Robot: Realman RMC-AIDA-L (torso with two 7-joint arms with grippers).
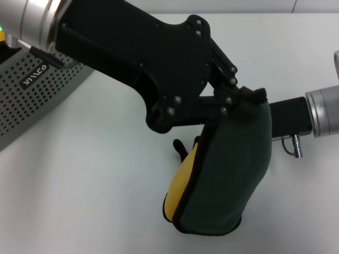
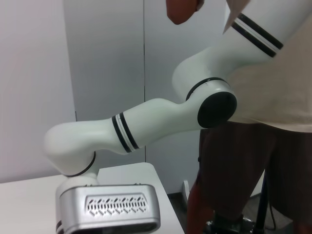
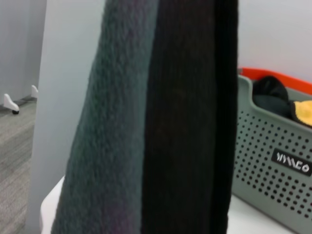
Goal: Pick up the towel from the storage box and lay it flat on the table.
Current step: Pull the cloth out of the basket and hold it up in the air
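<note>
Green towel [image 1: 233, 169] hangs clenched in left end effector [image 1: 241, 98]; right wrist view alone shows storage box [image 3: 273, 170] contents.

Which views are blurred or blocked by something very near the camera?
Head view: the left arm fills the top, slightly soft; the towel hangs sharp. Right wrist view: the towel fills most of the frame, blurred; the storage box behind is clearer. Left wrist view: unblocked.

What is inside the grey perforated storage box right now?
In the right wrist view, the light grey perforated plastic storage box holds dark cloth and a yellow cloth near its rim. Anything deeper is hidden by its wall and by the hanging dark green towel.
</note>
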